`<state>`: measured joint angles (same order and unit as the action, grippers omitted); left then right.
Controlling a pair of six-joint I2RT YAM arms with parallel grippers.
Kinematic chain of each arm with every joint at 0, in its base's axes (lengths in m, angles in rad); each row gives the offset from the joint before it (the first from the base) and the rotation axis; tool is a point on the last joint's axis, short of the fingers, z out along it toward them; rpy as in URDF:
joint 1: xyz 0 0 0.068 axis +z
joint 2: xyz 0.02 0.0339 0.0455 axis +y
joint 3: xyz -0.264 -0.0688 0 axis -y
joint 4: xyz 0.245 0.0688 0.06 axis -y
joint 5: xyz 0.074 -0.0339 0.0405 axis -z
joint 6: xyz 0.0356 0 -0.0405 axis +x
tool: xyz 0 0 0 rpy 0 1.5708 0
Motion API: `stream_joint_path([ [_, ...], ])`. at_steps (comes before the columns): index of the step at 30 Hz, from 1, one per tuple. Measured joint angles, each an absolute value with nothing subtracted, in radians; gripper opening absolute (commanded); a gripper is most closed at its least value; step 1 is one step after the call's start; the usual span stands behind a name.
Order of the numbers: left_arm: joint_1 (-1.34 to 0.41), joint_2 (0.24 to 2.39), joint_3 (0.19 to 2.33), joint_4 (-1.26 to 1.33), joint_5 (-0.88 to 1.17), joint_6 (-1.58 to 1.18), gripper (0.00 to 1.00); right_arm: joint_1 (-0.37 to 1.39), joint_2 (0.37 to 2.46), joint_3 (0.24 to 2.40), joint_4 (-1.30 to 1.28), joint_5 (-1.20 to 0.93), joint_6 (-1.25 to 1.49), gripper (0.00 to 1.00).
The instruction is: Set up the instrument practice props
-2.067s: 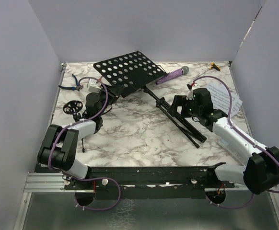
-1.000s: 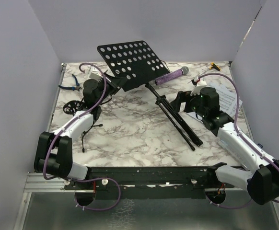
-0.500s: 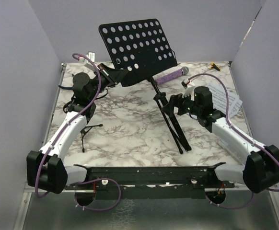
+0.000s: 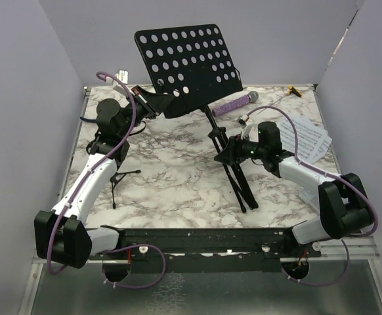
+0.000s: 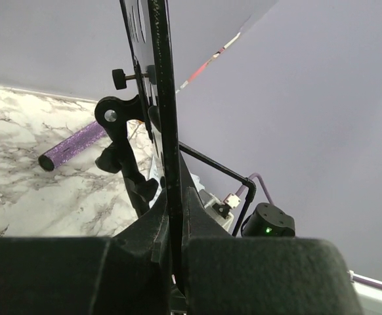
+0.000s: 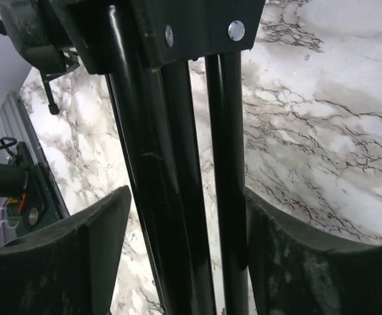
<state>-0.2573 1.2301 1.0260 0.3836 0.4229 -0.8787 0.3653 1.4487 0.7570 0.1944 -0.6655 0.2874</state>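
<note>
Music stand (image 4: 188, 62) leans over bench (image 4: 178, 190) centre, feet toward 6 o'clock, desk raised at 12. Left pincer (image 4: 157, 100) is clamped tight on the desk's 9 o'clock edge. Right pincer (image 4: 227, 156) is spread wide, pads straddling the folded legs. Microphone (image 4: 233, 103) lies at 1 o'clock.

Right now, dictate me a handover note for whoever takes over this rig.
The left gripper is shut on the music stand desk edge; the right gripper is closing on its folded legs.
Done: stand held up, tilted, legs unspread.
The microphone lies at the back, sheet music on the right, mic stand at the left.
Left: spread legs, add pages, mount microphone.
</note>
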Motion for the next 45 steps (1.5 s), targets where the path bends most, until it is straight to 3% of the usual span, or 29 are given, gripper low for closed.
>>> stream_joint_path([
  [3,-0.256,1.226,1.026,0.376,0.422,-0.878,0.0,0.358,1.467,0.743,0.244,-0.7,0.298,0.54],
  [9,-0.252,1.207,1.026,0.377,0.416,-0.87,0.0,0.354,1.489,0.726,0.313,-0.766,0.307,0.01],
  [15,-0.251,1.177,1.026,0.363,0.411,-0.849,0.0,0.36,1.496,0.726,0.347,-0.79,0.334,0.01],
  [20,-0.252,1.159,1.026,0.348,0.4,-0.828,0.26,0.362,1.496,0.727,0.352,-0.795,0.334,0.0],
  [26,-0.257,1.119,1.026,0.389,0.393,-0.802,0.64,0.368,1.496,0.727,0.326,-0.794,0.328,0.0],
  [33,-0.258,1.078,1.026,0.437,0.369,-0.776,0.94,0.366,1.495,0.727,0.22,-0.724,0.354,0.01],
  [35,-0.258,1.072,1.026,0.439,0.364,-0.77,0.99,0.36,1.498,0.733,0.176,-0.678,0.39,0.0],
  [45,-0.258,1.05,0.992,0.385,0.351,-0.747,0.99,0.359,1.55,0.741,0.081,-0.632,0.501,0.01],
])
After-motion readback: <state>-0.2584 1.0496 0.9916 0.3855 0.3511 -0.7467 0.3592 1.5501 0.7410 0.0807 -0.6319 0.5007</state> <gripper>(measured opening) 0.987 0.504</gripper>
